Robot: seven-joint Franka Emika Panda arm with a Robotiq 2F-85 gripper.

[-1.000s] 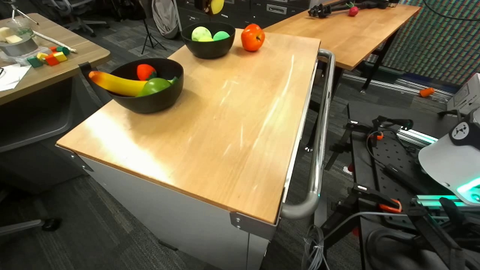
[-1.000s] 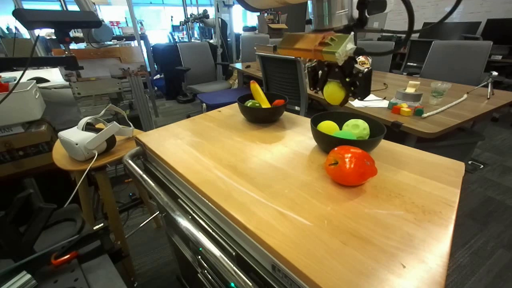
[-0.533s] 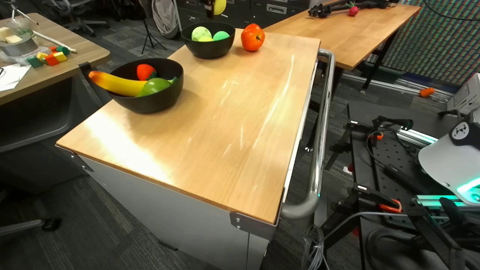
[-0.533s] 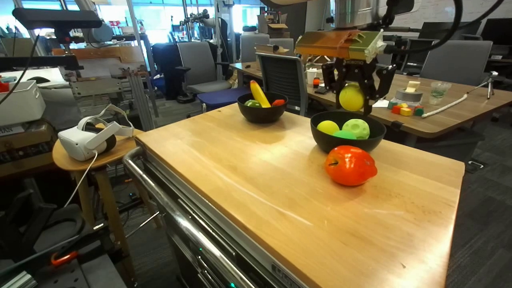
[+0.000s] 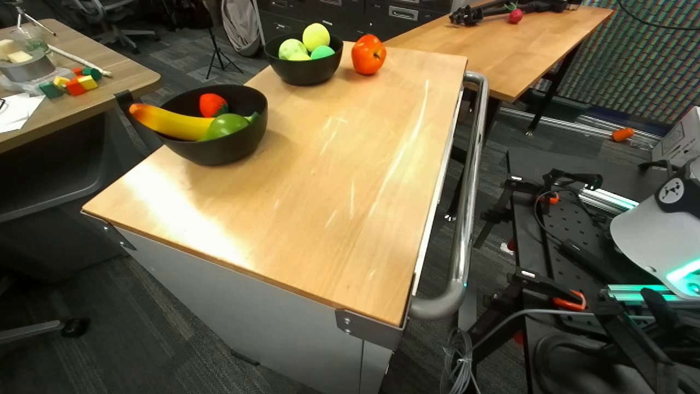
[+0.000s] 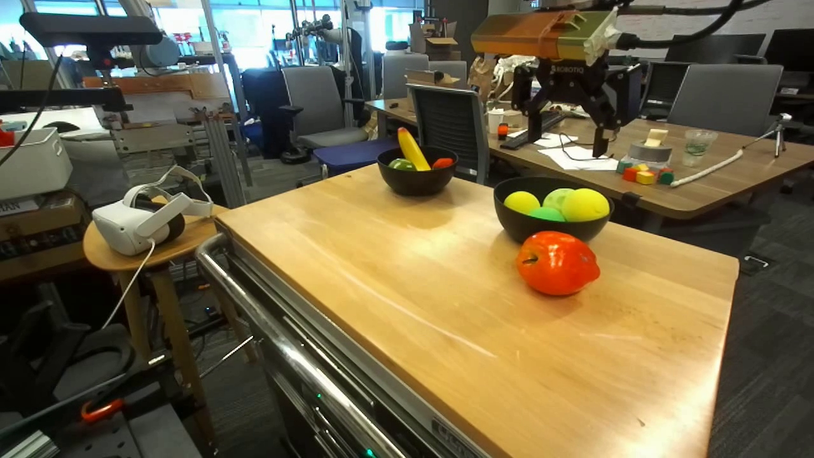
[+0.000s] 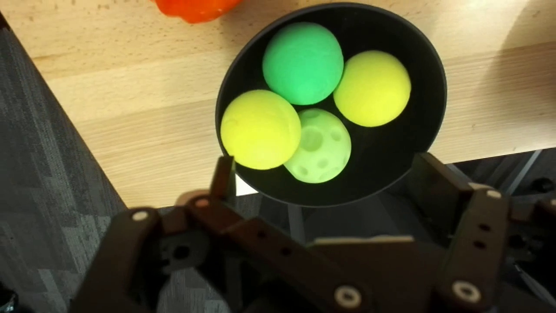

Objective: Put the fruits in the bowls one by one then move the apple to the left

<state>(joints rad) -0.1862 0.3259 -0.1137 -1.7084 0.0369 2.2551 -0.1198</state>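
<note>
The black gripper [image 6: 568, 137] carries the brand name ROBOTIQ in an exterior view. There, too, a box [image 6: 63, 219] bears a label [image 6: 21, 207] whose word seems to end in AN. A round emblem [image 5: 671, 191] stands on a black-and-white casing [image 5: 648, 235] in an exterior view.

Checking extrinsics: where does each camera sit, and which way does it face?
Exterior view: raised, nearest the glossy red-orange apple, facing across the light wooden tabletop; black two-fingered gripper, open, at top.
Exterior view: raised beyond the end with the long yellow banana, facing along the tabletop toward the apple; no gripper.
Wrist view: on the wrist, facing down at the round matte black bowl beside the apple; fingers at bottom.
Shared by both exterior views: tabletop, apple, banana, that bowl.
</note>
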